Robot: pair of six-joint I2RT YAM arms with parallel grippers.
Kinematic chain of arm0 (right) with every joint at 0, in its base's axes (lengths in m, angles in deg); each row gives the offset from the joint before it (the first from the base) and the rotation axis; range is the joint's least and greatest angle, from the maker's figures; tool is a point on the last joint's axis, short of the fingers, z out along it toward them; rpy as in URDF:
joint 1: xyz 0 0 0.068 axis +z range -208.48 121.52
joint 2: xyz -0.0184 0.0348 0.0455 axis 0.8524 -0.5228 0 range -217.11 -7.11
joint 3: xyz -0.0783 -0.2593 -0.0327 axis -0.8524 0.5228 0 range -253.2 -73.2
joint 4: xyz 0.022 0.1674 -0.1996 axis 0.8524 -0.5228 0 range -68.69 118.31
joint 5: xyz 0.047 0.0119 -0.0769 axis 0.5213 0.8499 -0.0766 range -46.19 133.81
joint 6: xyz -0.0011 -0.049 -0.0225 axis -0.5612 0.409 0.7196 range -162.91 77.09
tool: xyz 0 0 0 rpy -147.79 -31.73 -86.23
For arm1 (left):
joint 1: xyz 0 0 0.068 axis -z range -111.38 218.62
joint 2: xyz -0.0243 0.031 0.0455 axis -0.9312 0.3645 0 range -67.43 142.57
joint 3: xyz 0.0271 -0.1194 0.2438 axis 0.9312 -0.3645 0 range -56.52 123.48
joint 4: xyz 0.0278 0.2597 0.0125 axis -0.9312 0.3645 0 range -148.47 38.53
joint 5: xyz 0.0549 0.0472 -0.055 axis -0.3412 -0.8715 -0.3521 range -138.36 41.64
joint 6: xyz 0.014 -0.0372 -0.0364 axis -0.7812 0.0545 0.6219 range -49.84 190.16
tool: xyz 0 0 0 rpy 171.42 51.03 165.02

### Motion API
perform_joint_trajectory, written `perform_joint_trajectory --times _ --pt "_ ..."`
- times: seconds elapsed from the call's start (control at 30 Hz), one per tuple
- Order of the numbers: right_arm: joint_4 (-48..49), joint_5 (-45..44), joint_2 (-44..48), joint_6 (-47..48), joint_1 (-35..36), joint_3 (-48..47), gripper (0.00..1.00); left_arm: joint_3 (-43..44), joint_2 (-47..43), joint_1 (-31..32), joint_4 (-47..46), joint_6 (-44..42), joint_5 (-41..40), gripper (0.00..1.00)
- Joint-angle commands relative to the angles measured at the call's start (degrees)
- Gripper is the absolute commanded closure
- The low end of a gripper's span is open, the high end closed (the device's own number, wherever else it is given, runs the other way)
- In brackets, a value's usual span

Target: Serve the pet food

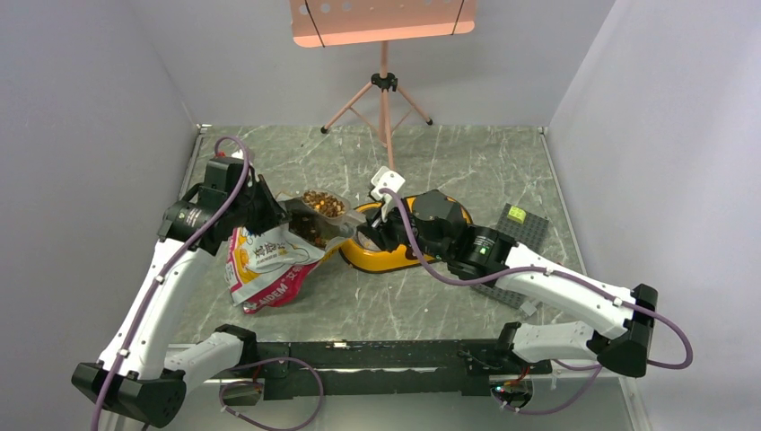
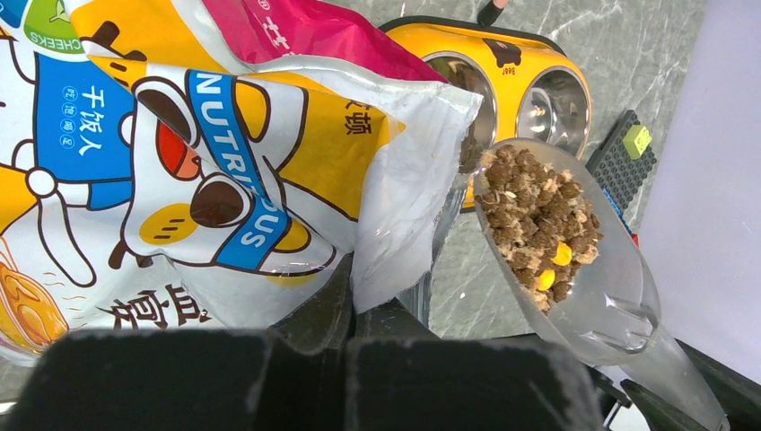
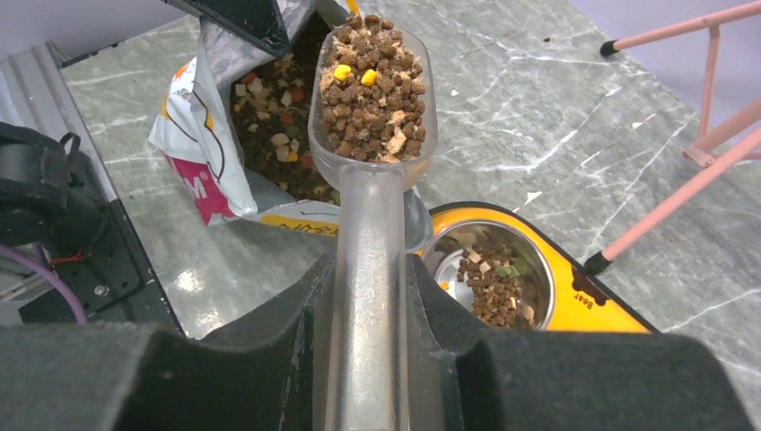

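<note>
Hovering over marbled tabletop (image 1: 502,162), left end effector (image 1: 284,215) pinches bag (image 1: 265,269), right end effector (image 3: 368,296) pinches kibble scoop (image 3: 370,193).

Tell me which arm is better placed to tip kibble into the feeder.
Right. The right tool grips the scoop heaped with kibble beside the yellow feeder; the left tool only holds the bag.

On my feed, the desk (image 1: 467,162) has a grey-green marble top with pale veins. Plain pale-grey walls (image 1: 90,108) box it in at left, back and right. At the far edge a pink tripod (image 1: 384,83) stands on the desk, carrying a salmon board (image 1: 381,20) with holes. The light is even and soft.
</note>
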Motion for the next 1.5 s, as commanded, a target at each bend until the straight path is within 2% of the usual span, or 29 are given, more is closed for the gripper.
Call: perform_joint_trajectory --times 0.0,0.37,0.73,1.07,1.47 --pt "1.4 -1.7 3.4 0.6 0.2 -1.1 1.0 5.6 -0.6 0.1 -7.2 2.8 3.8 1.0" --pt "-2.9 -1.7 7.6 -0.3 0.5 0.5 1.0 5.8 -0.1 -0.2 -8.9 3.8 1.0 1.0" --pt "-5.0 -6.4 11.9 -3.1 0.5 4.5 1.0 7.2 1.1 -0.3 -9.5 3.9 -0.1 1.0" --pt "-7.4 -14.1 16.8 -4.9 0.5 9.3 1.0 7.1 0.7 -0.3 -9.3 4.6 -0.7 1.0" --pt "-10.6 -22.8 21.1 -10.7 0.1 19.8 1.0 8.5 0.7 -0.3 -8.2 3.9 -1.5 1.0"
